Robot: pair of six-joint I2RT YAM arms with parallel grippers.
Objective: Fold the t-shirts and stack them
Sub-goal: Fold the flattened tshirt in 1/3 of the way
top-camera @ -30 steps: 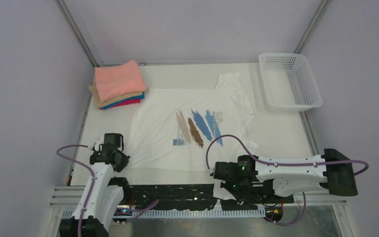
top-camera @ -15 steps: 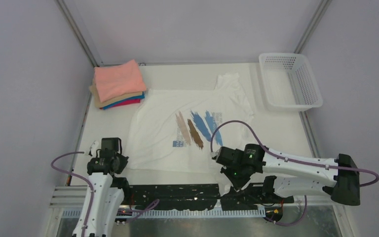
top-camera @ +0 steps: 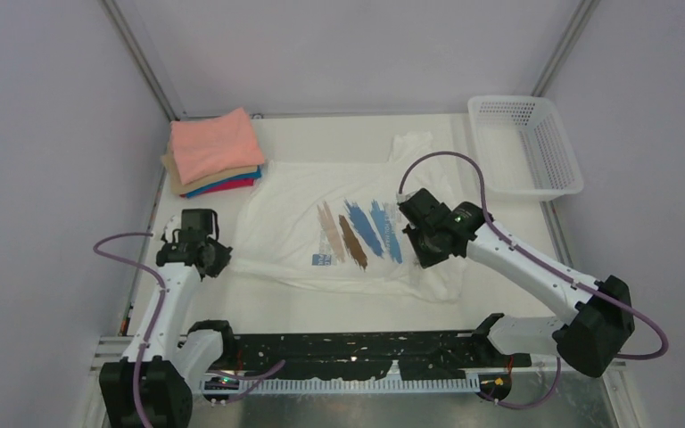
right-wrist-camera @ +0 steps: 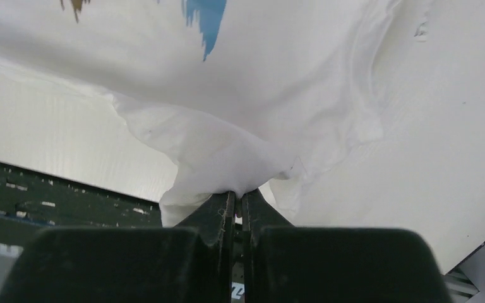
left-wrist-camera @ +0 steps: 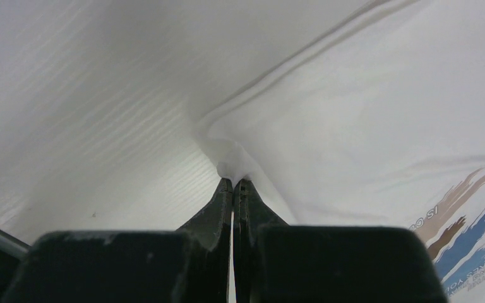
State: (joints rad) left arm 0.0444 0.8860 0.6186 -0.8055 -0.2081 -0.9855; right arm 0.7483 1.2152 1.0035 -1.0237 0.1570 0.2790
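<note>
A white t-shirt (top-camera: 290, 223) with a tan, brown and blue brush-stroke print (top-camera: 357, 234) lies spread on the table. My left gripper (top-camera: 214, 260) is shut on its near-left hem corner; in the left wrist view a pinch of white cloth (left-wrist-camera: 233, 165) sits between the tips of the left gripper (left-wrist-camera: 234, 182). My right gripper (top-camera: 422, 250) hangs above the shirt's right side, shut on the near sleeve. In the right wrist view the bunched cloth (right-wrist-camera: 227, 158) droops from the right gripper (right-wrist-camera: 238, 193). A stack of folded t-shirts (top-camera: 214, 152), salmon-pink on top, sits at the far left.
A white perforated basket (top-camera: 524, 145) stands at the far right corner. Metal frame posts and grey walls close in the table (top-camera: 517, 245). A black slotted rail (top-camera: 321, 348) runs along the near edge by the arm bases.
Both grippers have carried the shirt's near side away from the near edge. The right arm swung far up over the shirt's right side; the left moved a little farther in.
</note>
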